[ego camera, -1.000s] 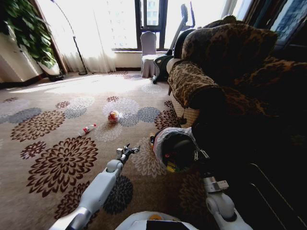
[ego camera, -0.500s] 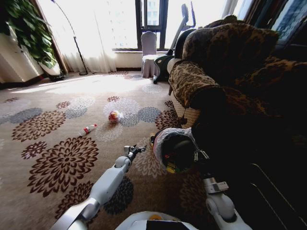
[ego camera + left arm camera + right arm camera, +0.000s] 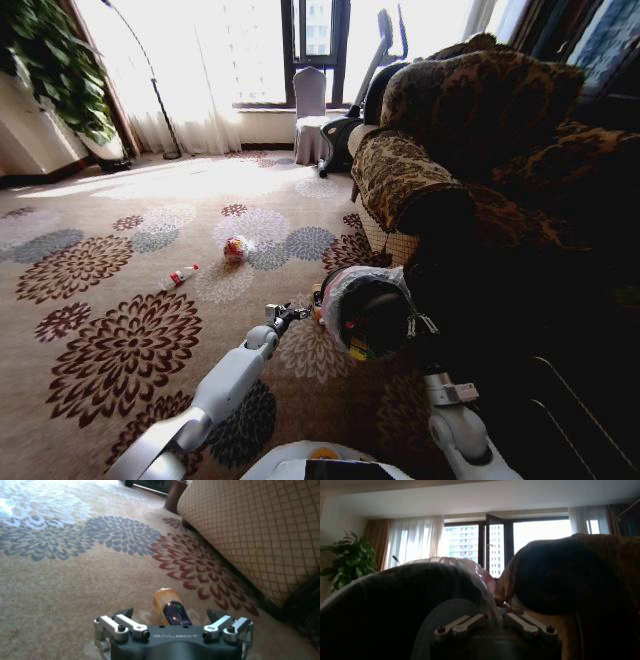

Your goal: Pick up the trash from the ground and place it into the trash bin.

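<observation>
R claw is pinching the bag rim of the bin. L claw is hanging spread wide over an orange bottle on the carpet, near the sofa edge. Further off, small bottle & wad are lying w/ open floor round them.

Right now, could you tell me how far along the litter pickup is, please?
Partly done: the lined trash bin already holds some items. In hand: the left tool hangs open over a small bottle on the carpet beside the bin. Left: a red-capped bottle and a red-white wad farther out.
</observation>
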Controlling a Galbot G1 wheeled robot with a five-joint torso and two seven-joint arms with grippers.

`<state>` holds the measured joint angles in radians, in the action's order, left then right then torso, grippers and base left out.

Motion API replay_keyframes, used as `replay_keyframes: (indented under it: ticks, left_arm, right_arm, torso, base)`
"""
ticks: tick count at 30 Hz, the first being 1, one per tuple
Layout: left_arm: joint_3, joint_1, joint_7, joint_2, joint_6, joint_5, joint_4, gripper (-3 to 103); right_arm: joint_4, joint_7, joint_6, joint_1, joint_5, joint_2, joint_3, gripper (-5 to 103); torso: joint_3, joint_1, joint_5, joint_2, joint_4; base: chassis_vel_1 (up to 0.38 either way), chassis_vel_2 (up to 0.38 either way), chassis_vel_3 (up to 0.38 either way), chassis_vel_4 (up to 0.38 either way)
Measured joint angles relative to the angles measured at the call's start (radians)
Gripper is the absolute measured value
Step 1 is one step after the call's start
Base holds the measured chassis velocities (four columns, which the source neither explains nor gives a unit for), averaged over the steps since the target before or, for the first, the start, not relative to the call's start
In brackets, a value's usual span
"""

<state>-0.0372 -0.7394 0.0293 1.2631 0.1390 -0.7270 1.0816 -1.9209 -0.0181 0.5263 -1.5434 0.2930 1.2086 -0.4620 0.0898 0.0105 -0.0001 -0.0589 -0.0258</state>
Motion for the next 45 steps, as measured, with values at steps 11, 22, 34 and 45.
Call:
replay_keyframes:
  ticks: [11, 22, 34, 45]
  left_arm:
    - [-0.073, 0.077, -0.106, 0.021, 0.122, -0.151, -0.032, 99]
    - [-0.088, 0.173, -0.157, 0.141, 0.158, -0.167, -0.223, 98]
    - [-0.098, 0.224, -0.116, 0.251, 0.17, -0.077, -0.378, 98]
    - [-0.02, 0.287, -0.071, 0.349, 0.119, 0.041, -0.611, 99]
  right_arm:
    - [-0.001, 0.0, 0.03, -0.017, 0.006, 0.014, 0.005, 0]
    - [-0.008, 0.0, 0.018, -0.051, -0.001, 0.012, -0.024, 0]
    - [-0.001, 0.0, 0.016, -0.054, -0.013, 0.025, -0.022, 0]
    - [-0.003, 0.0, 0.035, -0.078, -0.022, 0.052, -0.026, 0]
  torso:
    - [0.0, 0.0, 0.0002, 0.0, 0.0002]
    - [0.0, 0.0, 0.0002, 0.0, 0.0]
    - [0.0, 0.0, 0.0001, 0.0, -0.0002]
    - [0.0, 0.0, 0.0004, 0.0, 0.0]
  base:
    - [-0.052, 0.057, 0.04, -0.063]
    - [0.0, 0.0, 0.0, 0.0]
    - [0.0, 0.0, 0.0, 0.0]
    - [0.0, 0.0, 0.0, 0.0]
